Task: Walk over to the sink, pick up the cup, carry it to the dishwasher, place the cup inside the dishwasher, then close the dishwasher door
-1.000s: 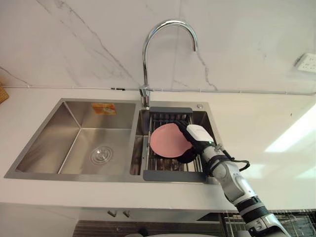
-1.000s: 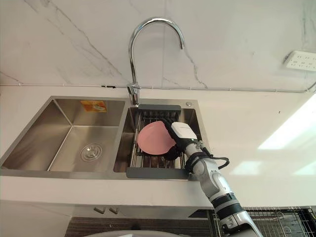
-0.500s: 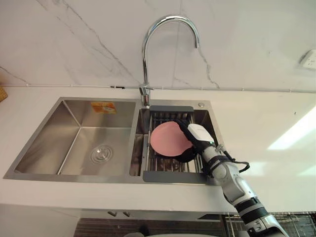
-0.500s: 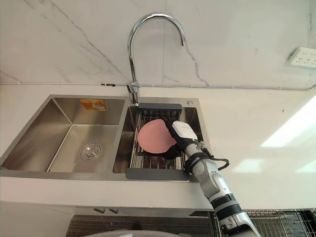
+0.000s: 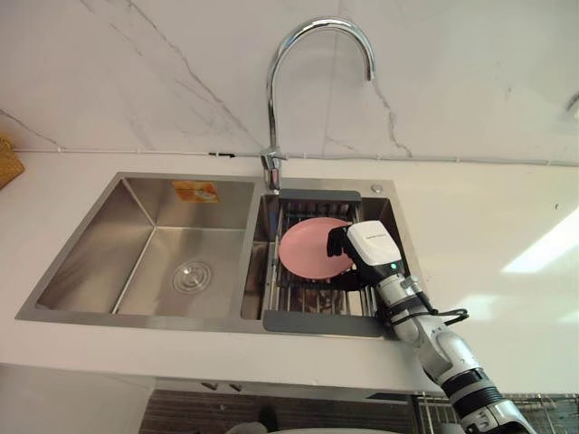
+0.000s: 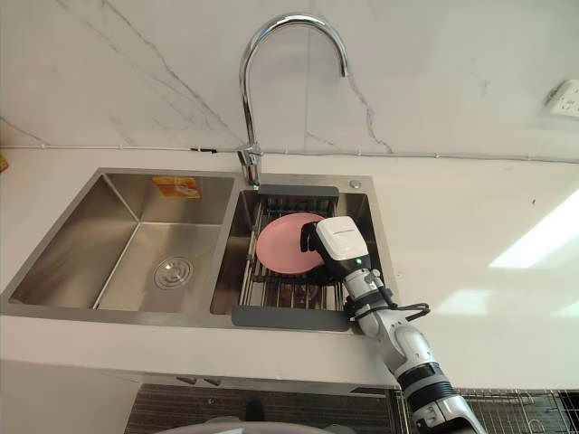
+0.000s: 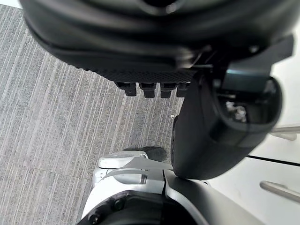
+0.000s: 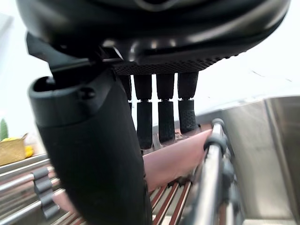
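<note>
A pink round dish [image 5: 308,246] lies on the wire drainer rack [image 5: 312,298] in the sink's right basin. My right hand [image 5: 371,244], with its white cover up, sits at the dish's right rim. Its dark fingers [image 8: 164,117] curl down onto the pink surface [image 8: 178,157], with the thumb on the near side of the rim. In the right eye view the same hand [image 6: 342,242] overlaps the dish [image 6: 282,242]. My left hand [image 7: 150,56] hangs over the grey floor with straight fingers and holds nothing.
The steel sink [image 5: 136,316] has a bare left basin with a drain [image 5: 190,276]. A tall curved faucet [image 5: 271,108] rises just behind the rack. White counter lies to the right. A wire basket [image 6: 507,402] shows below the counter's front edge.
My right hand has rolled over the dish's right rim and its fingers have curled onto it. The camera has shifted a little; the dish has stayed on the rack.
</note>
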Available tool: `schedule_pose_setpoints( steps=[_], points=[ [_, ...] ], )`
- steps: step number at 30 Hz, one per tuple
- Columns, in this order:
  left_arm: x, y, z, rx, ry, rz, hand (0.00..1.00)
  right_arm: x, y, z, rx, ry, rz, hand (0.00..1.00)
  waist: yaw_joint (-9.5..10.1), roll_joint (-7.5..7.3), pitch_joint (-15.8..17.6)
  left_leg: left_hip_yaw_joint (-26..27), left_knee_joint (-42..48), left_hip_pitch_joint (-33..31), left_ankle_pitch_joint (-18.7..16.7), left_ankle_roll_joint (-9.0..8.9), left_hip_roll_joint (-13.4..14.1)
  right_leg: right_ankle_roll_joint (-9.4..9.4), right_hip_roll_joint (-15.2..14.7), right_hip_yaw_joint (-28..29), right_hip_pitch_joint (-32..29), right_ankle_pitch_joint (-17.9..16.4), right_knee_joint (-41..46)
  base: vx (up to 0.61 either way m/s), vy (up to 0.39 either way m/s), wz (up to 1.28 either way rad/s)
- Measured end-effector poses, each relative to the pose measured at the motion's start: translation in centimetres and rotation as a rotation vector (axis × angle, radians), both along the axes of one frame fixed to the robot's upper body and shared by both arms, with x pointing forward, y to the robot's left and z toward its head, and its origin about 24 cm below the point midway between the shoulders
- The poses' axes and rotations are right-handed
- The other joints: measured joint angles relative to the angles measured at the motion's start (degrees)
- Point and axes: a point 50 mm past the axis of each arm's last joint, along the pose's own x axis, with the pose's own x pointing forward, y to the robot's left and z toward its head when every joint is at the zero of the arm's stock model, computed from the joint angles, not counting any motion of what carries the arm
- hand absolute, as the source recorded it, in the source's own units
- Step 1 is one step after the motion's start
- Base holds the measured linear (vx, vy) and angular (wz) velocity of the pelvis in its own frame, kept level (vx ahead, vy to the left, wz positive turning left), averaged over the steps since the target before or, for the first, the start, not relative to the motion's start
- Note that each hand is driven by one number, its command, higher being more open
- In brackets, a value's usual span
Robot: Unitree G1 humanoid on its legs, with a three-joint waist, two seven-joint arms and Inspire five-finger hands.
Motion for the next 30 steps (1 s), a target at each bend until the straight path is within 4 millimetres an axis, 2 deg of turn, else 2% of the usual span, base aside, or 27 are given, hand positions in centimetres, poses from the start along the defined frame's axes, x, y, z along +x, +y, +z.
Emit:
schedule_pose_setpoints(
  steps=[5, 10, 30],
  points=[
    [0.1, 0.0, 0.0, -0.005, -0.005, -0.001, 1.0, 0.6, 0.6, 2.1, 0.053, -0.153, 0.025, 0.0, 1.1, 0.19, -0.05, -0.61, 0.0, 0.02, 0.11, -0.05, -0.13, 0.03, -0.05, -0.61, 0.29, -0.04, -0.03, 0.01, 0.005, 0.07],
    [0.0, -0.1, 0.0, -0.008, -0.004, 0.0, 1.0, 1.0, 0.9, 3.3, 0.064, -0.21, 0.045, 0.0, 1.36, 0.38, 0.06, -1.43, 0.0, 0.0, 0.15, -0.02, -0.54, 0.18, -0.39, -1.38, 0.59, -0.15, 0.0, 0.0, 0.017, 0.08],
    [-0.1, -0.2, -0.1, -0.007, -0.007, -0.004, 1.0, 1.0, 0.8, 3.4, 0.104, -0.202, 0.048, 0.0, 1.46, 0.51, 0.07, -2.24, 0.0, -0.13, 0.19, 0.03, -0.81, 0.37, -0.56, -2.14, 0.83, -0.31, 0.04, 0.0, 0.003, 0.01]
  ],
)
